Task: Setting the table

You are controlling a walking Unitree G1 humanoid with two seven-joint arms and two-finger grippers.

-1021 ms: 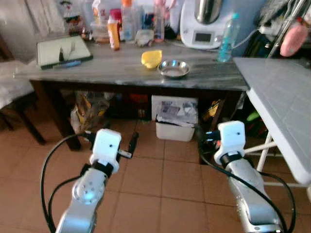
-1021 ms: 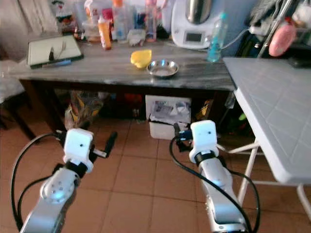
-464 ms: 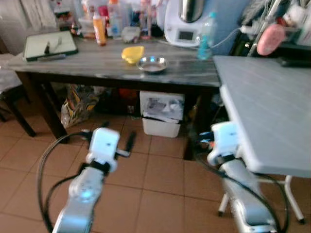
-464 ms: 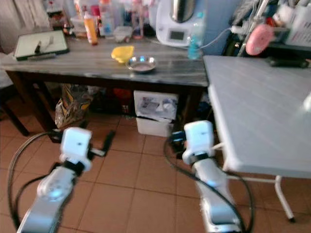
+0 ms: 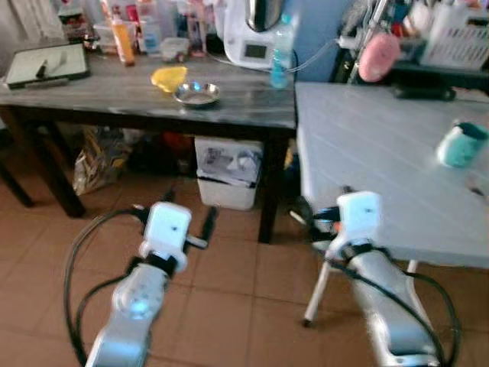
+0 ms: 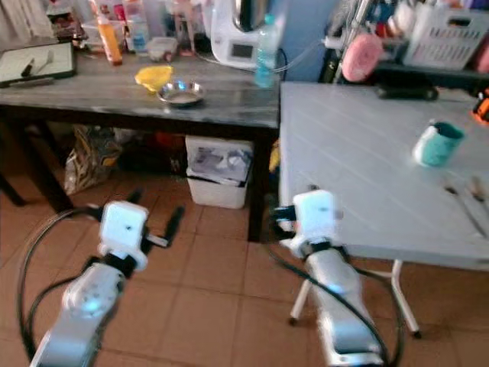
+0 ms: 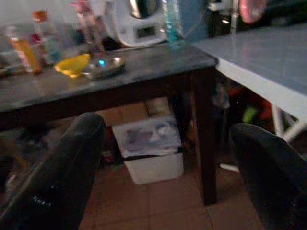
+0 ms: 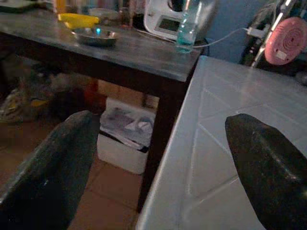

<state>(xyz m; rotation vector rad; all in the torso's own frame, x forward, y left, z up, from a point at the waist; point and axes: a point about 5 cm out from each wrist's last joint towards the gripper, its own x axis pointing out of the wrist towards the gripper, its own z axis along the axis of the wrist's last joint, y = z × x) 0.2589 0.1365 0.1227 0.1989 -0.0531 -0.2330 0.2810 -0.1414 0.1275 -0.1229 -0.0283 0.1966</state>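
Teal cup [image 5: 461, 144] at right frame edge on the pale counter [image 5: 367, 160], wholly in view. Left tool [image 7: 163, 158] and right tool [image 8: 158, 158] gape empty, fingertips in view.

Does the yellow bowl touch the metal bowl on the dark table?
Cannot tell. In the left eye view the yellow bowl sits just behind the metal bowl, their edges meeting or overlapping; no clear gap or contact shows.

White tabletop [image 5: 382, 153] cut off by the frame's right edge; utensils [image 6: 466, 200] beside the teal cup [image 6: 435, 144] (blurred) unidentifiable; bottles [image 5: 122, 30] behind the steel bowl [image 5: 196, 93] indistinct.
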